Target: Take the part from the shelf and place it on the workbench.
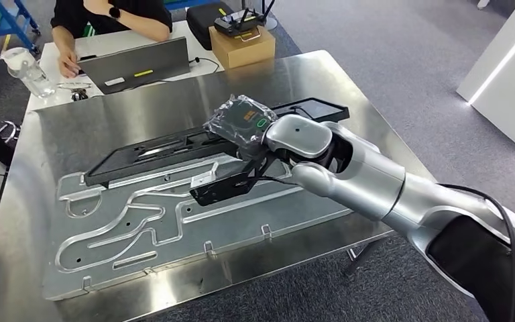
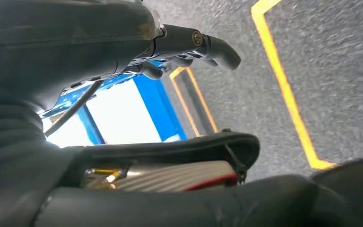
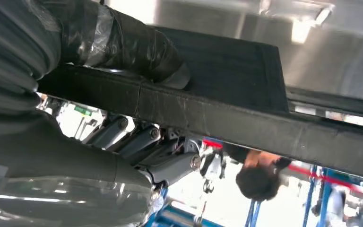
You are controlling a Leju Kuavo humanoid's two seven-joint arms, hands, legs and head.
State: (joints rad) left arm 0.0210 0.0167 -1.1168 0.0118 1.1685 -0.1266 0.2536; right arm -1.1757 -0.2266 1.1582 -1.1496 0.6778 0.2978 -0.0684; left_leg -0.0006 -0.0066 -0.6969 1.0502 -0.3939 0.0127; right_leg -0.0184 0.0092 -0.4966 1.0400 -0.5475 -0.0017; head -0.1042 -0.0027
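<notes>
The right hand grips one long black part near its middle, thumb below and fingers above. The part's long axis runs across the workbench toward the far right corner, low over one grey grooved metal plate; I cannot tell if it touches. The left hand hangs over the floor, fingers loosely curled, holding nothing.

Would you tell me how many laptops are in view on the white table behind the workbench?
1. The laptop stands open on the white table, in front of the seated person. Others may lie beyond the frame.
</notes>
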